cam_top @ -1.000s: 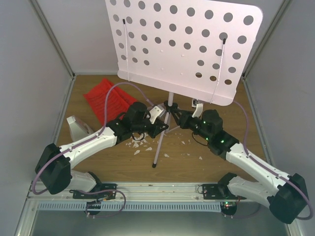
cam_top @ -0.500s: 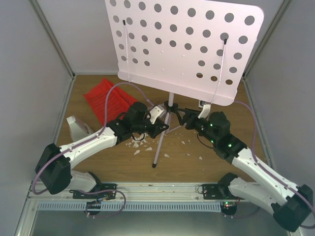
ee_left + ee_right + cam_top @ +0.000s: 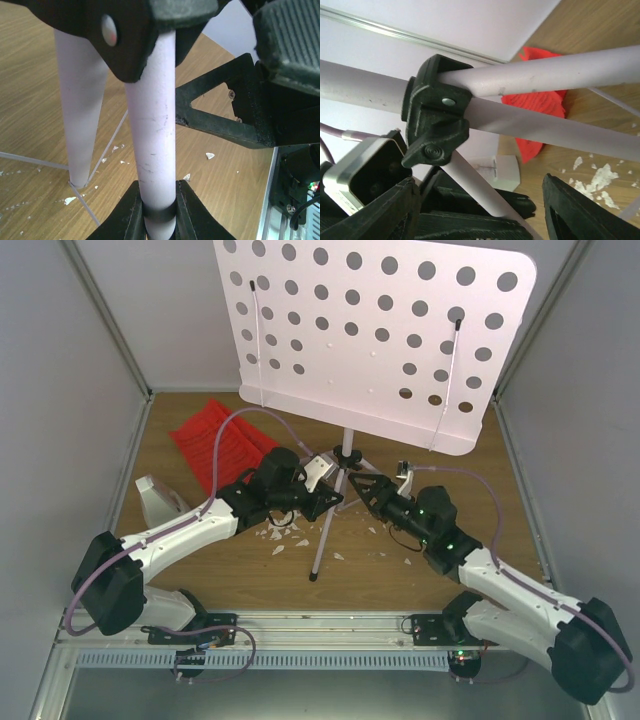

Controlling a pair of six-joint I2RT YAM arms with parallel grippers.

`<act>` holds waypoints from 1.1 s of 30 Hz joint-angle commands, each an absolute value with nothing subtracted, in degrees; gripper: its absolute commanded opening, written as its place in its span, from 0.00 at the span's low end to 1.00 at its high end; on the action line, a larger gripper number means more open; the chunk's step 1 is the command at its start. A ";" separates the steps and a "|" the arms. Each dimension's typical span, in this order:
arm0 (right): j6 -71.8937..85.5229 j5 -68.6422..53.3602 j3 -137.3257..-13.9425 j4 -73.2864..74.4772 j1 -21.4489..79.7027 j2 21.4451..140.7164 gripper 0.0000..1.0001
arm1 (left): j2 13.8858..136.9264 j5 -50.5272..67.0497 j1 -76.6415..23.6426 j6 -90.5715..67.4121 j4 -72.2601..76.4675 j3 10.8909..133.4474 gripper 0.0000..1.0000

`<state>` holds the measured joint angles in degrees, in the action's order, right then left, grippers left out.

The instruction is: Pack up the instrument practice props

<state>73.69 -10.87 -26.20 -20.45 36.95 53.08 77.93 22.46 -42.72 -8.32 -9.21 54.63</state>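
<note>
Robot test cell, lab-like: wooden tabletop [image 3: 200,580] boxed by plain pale wall panels [image 3: 60,390] left, right, behind; aluminium frame posts [image 3: 105,315] at tabletop's far corners; metal rail [image 3: 330,622] along its near edge, with arm bases [image 3: 185,630] bolted there.

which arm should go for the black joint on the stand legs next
Probably right. The right gripper is open with the black joint just ahead of its fingers in its wrist view, while the left gripper is shut on a white tube.
</note>
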 commanded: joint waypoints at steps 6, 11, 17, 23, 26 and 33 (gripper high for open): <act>81.80 -9.85 -26.66 -27.58 36.81 53.35 0.66 | 77.00 23.58 -44.47 -4.18 -8.96 55.81 0.00; 81.76 -7.01 -27.61 -26.12 36.82 52.93 0.66 | 76.81 23.32 -44.47 -4.07 -8.96 55.69 0.00; 81.39 -4.40 -28.86 -26.15 36.82 52.80 0.59 | 77.17 23.33 -44.47 -4.08 -8.97 55.81 0.00; 80.78 -5.67 -30.40 -26.47 36.82 54.39 0.52 | 77.23 23.14 -44.47 -4.06 -8.99 55.72 0.00; 80.69 -5.59 -30.66 -26.59 36.83 54.62 0.46 | 77.34 23.19 -44.45 -4.00 -9.02 55.72 0.00; 79.67 -5.36 -31.87 -26.11 36.76 55.75 0.36 | 77.43 23.19 -44.56 -4.05 -9.03 55.72 0.00</act>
<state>80.44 -6.24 -29.23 -24.23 36.95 55.29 77.93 21.93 -43.13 -8.25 -9.28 54.74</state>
